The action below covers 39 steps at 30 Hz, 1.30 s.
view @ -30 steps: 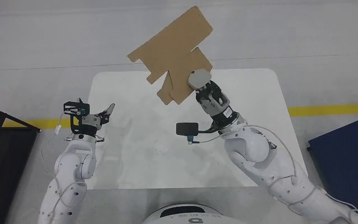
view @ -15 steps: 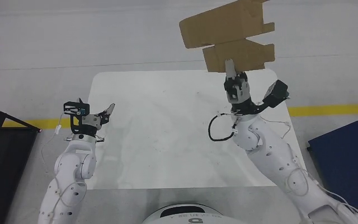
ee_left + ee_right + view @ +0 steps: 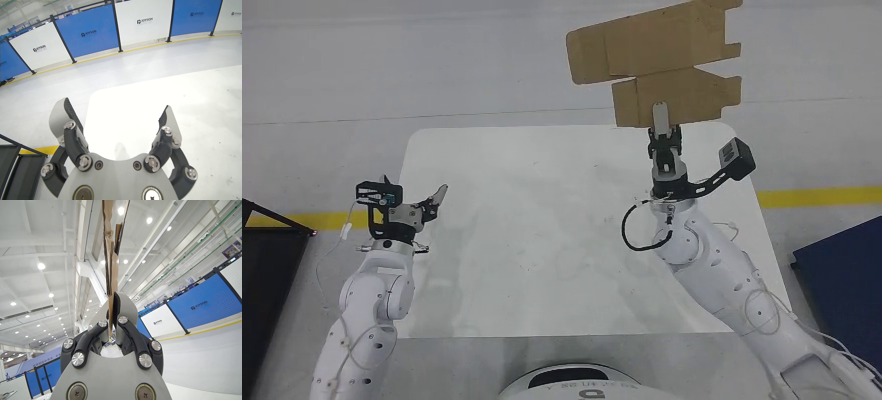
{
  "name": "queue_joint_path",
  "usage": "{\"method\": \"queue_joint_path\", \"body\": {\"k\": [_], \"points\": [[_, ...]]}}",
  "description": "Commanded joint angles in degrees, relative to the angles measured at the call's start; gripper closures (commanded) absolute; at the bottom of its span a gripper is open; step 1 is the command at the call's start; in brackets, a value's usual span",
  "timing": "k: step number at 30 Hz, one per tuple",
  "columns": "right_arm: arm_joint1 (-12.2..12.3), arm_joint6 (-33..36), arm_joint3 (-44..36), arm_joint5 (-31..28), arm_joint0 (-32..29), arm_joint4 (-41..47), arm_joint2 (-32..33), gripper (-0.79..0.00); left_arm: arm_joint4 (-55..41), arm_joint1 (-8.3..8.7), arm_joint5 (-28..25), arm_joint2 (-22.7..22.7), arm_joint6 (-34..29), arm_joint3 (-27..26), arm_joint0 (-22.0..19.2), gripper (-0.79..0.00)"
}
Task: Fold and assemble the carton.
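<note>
1. The carton (image 3: 657,60) is a flat blank held aloft over the far right side of the table (image 3: 542,260). It is clear of the surface, probably so its flaps can swing free.
2. The right gripper (image 3: 661,110) points upward and is clamped on the blank's lower edge. In its wrist view the cardboard stands edge-on between the closed pads (image 3: 117,302) — a pinch at the rim that leaves the panels bare for folding.
3. The left gripper (image 3: 432,197) hovers over the table's left edge, jaws spread and empty. It is well apart from the carton and seemingly ready to take a panel.
4. No panel is folded up yet, so the task looks barely begun.
</note>
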Motion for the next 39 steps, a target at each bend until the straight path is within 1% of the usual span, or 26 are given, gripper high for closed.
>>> {"method": "queue_joint_path", "body": {"k": [1,3,5,6,7,9,11,12,14,18,24,28,32,34,36,39], "points": [[-0.19,-0.20,-0.27,-0.10,-0.64,1.13,-0.18,0.000,-14.07,-0.20,-6.23,0.71,-5.04,0.96,-1.75,-0.785],[-0.73,0.37,0.33,-2.05,-1.33,3.25,-1.15,0.000,-29.61,-0.50,-13.46,2.42,-12.14,2.30,-4.17,-0.785],[-1.53,-0.97,1.23,-5.16,-1.41,5.28,-2.32,0.000,-45.44,-0.65,-20.87,4.33,-20.30,3.70,-7.35,-0.785],[-1.92,-1.10,2.20,-5.86,-1.30,5.20,-2.96,0.000,-54.45,-0.73,-24.31,5.49,-24.21,4.90,-8.64,-0.785],[-2.31,-0.87,3.03,-6.07,-1.24,4.78,-3.70,0.000,-64.49,-0.81,-26.43,6.44,-28.36,6.27,-10.18,-0.785],[-3.09,-0.82,4.09,-6.53,-1.42,4.39,-5.15,0.000,-77.59,-0.73,-28.23,7.67,-36.57,8.41,-13.71,-0.785],[-3.71,0.28,5.24,-7.15,-1.63,3.22,-6.40,0.000,-89.91,-0.82,-27.04,9.05,-42.48,10.91,-16.45,-0.785],[-3.93,0.90,5.66,-7.02,-1.76,2.54,-6.68,0.000,-94.31,-0.84,-26.24,9.44,-44.99,12.22,-17.81,-0.785],[-4.16,1.84,6.03,-6.53,-2.44,1.13,-6.64,0.000,-100.15,-0.94,-25.31,10.56,-49.22,14.49,-20.03,-0.785],[-3.83,3.76,4.80,-2.46,-5.04,-3.58,-4.29,0.000,-105.04,-1.32,-25.11,13.30,-52.90,16.91,-22.67,-0.785],[-2.80,7.47,1.07,2.82,-10.28,-9.01,0.22,0.000,-110.88,-2.22,-23.55,18.67,-57.48,17.99,-26.56,-0.785],[-2.59,7.22,-0.40,1.92,-12.78,-9.47,2.25,0.000,-112.19,-2.99,-23.54,22.42,-58.24,18.86,-28.93,-0.785],[-2.76,6.63,-1.10,-0.35,-13.78,-9.59,3.06,0.000,-115.09,-3.93,-23.96,25.64,-57.00,20.37,-30.43,-0.785],[-2.96,6.58,-1.00,-0.69,-13.86,-9.61,3.24,0.000,-111.53,-4.20,-26.56,26.70,-56.07,21.11,-31.65,-0.785],[-3.24,6.87,-0.58,-0.70,-13.69,-9.03,3.18,0.000,-107.45,-4.48,-29.25,27.71,-53.61,21.11,-32.00,-0.785],[-3.68,6.99,-0.20,-1.23,-13.35,-8.05,3.13,0.000,-100.20,-4.66,-32.24,28.85,-50.78,19.69,-31.99,-0.782]]}}
